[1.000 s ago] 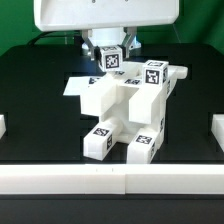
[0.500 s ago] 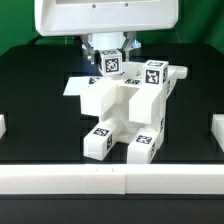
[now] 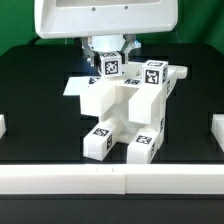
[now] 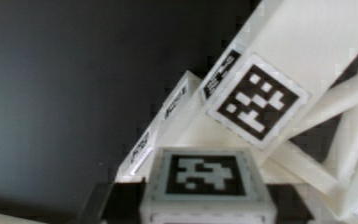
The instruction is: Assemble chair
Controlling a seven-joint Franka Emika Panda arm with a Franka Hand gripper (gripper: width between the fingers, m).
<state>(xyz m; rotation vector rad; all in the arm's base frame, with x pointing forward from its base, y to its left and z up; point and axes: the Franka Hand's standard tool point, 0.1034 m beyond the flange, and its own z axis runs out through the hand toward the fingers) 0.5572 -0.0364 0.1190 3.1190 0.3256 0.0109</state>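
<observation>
The chunky white plastic chair assembly with black-and-white tag stickers [image 3: 125,115] stands mid-bench on the black bench [image 3: 40,110]. Above its rear, the arm hangs straight down, its pincer [image 3: 111,55] clenched on a small white tagged block [image 3: 111,66] [image 4: 202,180].

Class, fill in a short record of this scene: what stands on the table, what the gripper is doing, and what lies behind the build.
Main object: chair, a blocky white structure, partly assembled, standing on the black table
Markings: square black-and-white tags on several faces
Gripper: above the rear of the chair, shut on a tagged block
Block's joint with the chair: cannot tell
Behind the chair: marker board, flat on the table
Border: white rail along the near edge
</observation>
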